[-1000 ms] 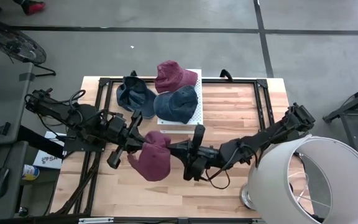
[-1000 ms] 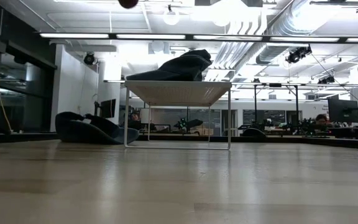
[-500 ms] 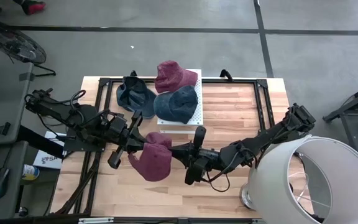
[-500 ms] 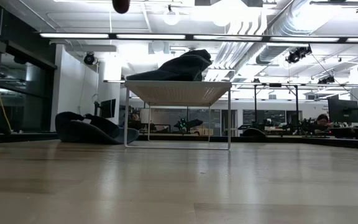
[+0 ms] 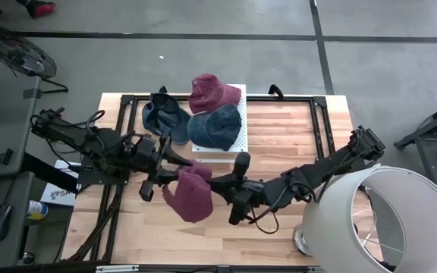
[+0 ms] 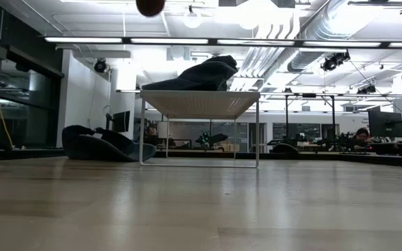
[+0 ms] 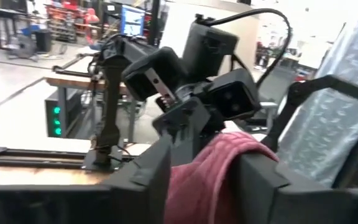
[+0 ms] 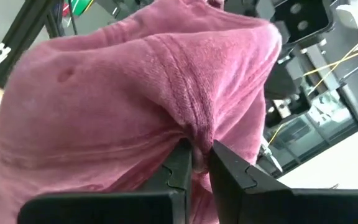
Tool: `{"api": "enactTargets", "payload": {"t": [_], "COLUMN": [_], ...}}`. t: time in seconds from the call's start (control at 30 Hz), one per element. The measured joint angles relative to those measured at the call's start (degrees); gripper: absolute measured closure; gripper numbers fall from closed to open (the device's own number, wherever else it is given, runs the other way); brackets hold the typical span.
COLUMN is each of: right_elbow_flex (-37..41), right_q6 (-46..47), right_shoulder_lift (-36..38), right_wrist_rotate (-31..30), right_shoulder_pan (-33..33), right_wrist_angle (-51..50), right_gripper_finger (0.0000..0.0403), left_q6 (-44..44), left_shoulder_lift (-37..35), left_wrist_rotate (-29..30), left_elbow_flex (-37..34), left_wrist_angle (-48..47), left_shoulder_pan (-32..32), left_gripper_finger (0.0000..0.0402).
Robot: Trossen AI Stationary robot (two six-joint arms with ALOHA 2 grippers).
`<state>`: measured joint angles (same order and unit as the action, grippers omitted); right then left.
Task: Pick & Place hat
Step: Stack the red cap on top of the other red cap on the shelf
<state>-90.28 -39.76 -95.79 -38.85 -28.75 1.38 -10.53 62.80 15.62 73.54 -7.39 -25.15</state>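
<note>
A maroon hat (image 5: pixel 192 196) hangs in the air above the table's near middle, and my right gripper (image 5: pixel 212 185) is shut on it from the right. My left gripper (image 5: pixel 179 170) stands open at the hat's left side. In the left wrist view the hat's cloth (image 7: pixel 207 168) lies between its spread fingers. In the low view only the hat's lowest part (image 6: pixel 150 5) shows at the top. A second maroon hat (image 5: pixel 215 92) and a dark blue hat (image 5: pixel 217 126) rest on a white stand (image 5: pixel 237 144). Another dark blue hat (image 5: pixel 164 114) lies on the table beside it. My left gripper has the hat's cloth between its open fingers (image 7: pixel 157 174); whether they touch it I cannot tell. My right gripper pinches a bunched fold of the hat's cloth (image 8: pixel 194 127) between its two fingers, coming level from the table's right. The hat is lifted clear of the table and droops around the fingers.
A large white lampshade (image 5: pixel 385 220) stands at the table's near right corner, beside my right arm. The white stand (image 6: pixel 201 104) with its hats is at the far middle. A black frame (image 5: pixel 127 102) runs around the table. Bare wood lies along the near edge.
My left gripper has opened and let go of the maroon hat, staying where it was. The hat now hangs from my right gripper alone and has shifted slightly toward the table's right. My right gripper has rolled somewhat with it.
</note>
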Motion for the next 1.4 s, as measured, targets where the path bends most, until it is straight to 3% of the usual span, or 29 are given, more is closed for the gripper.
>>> {"api": "enactTargets", "payload": {"t": [0.17, 0.37, 0.8, 1.1, 1.4], "right_elbow_flex": [-1.0, -1.0, -1.0, -8.5, -17.6], "right_q6": [2.1, 4.0, 7.1, 9.1, 10.4], "right_shoulder_lift": [0.0, 0.0, 1.1, 1.4, 1.4], "right_wrist_rotate": [-0.1, 0.6, 2.4, 7.8, 15.3], "right_shoulder_pan": [0.3, 0.6, 2.2, 6.0, 13.7], "right_wrist_angle": [-4.2, -5.9, -9.6, -22.7, -34.4], "right_gripper_finger": [0.0373, 0.0373, 0.0373, 0.0373, 0.0373], "left_q6": [1.3, 1.3, -1.4, -1.8, -1.7], "left_shoulder_lift": [-0.8, -2.0, -7.7, -12.4, -16.3], "left_wrist_rotate": [2.4, 3.6, 4.8, 9.3, 21.7], "left_elbow_flex": [0.0, 0.0, 0.0, 0.0, 0.0], "left_wrist_angle": [-0.6, -2.1, -13.0, -18.6, -23.0], "left_shoulder_pan": [0.0, 0.0, 0.0, 0.0, 0.0], "left_gripper_finger": [0.0198, 0.0168, 0.0163, 0.0163, 0.0163]}}
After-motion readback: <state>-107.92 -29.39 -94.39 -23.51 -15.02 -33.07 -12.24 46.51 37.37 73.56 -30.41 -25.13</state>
